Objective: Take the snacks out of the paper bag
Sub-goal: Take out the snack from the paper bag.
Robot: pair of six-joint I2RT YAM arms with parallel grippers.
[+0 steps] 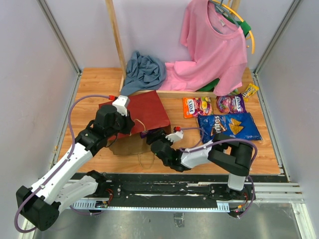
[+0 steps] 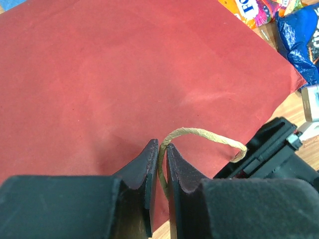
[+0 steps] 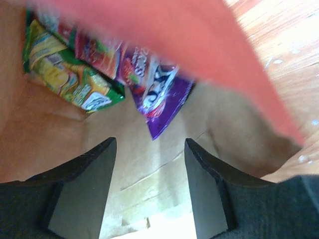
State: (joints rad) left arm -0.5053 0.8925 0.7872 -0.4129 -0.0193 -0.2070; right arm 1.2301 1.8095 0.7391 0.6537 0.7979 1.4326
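The purple packet (image 3: pixel 160 99) lies straight ahead of the right gripper (image 3: pixel 149 144), jaws parted, deep in the paper bag (image 3: pixel 149 184); the left gripper (image 2: pixel 162 149) clamps the twine handle (image 2: pixel 204 133).

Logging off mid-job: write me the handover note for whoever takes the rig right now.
Left gripper: shut on the paper bag's twine handle.
Right gripper: open, empty, inside the bag's mouth, aimed at the packets.
In the bag: green-yellow packet, purple packet, a blurred reddish packet between them.
Done: Doritos bag, orange packet, purple candy bag and yellow packet lie on the table.
Left: take out the packets inside.
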